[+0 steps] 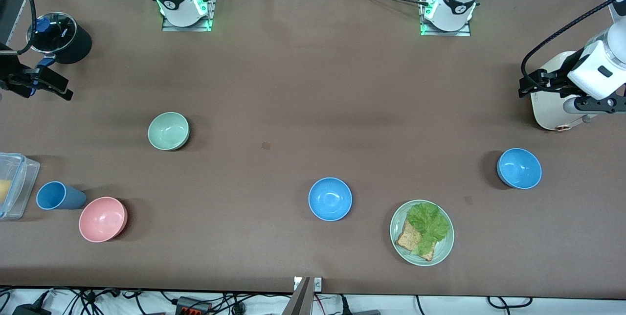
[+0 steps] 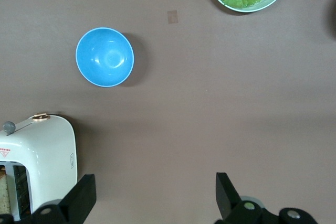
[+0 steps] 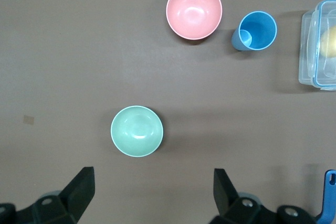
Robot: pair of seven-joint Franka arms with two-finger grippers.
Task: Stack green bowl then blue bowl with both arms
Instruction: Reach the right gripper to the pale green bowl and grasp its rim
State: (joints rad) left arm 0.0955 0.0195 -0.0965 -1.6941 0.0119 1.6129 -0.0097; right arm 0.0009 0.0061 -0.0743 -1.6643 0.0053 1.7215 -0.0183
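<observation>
The pale green bowl (image 1: pixel 168 131) (image 3: pixel 136 131) sits upright on the brown table toward the right arm's end. Two alike blue bowls rest on the table: one (image 1: pixel 330 199) near the middle, nearer the front camera, the other (image 1: pixel 519 168) (image 2: pixel 105 57) toward the left arm's end. My right gripper (image 1: pixel 56 86) (image 3: pixel 152 190) hangs open and empty over the table at the right arm's end, apart from the green bowl. High beside the toaster, my left gripper (image 1: pixel 534 83) (image 2: pixel 152 198) is also open and empty, apart from the blue bowl.
A pink bowl (image 1: pixel 102 219), a blue cup (image 1: pixel 58 195) and a clear plastic box (image 1: pixel 12 185) lie at the right arm's end. A black pot (image 1: pixel 61 36) stands near the right gripper. A white toaster (image 1: pixel 552 104) and a plate (image 1: pixel 442 251) with lettuce and toast are there too.
</observation>
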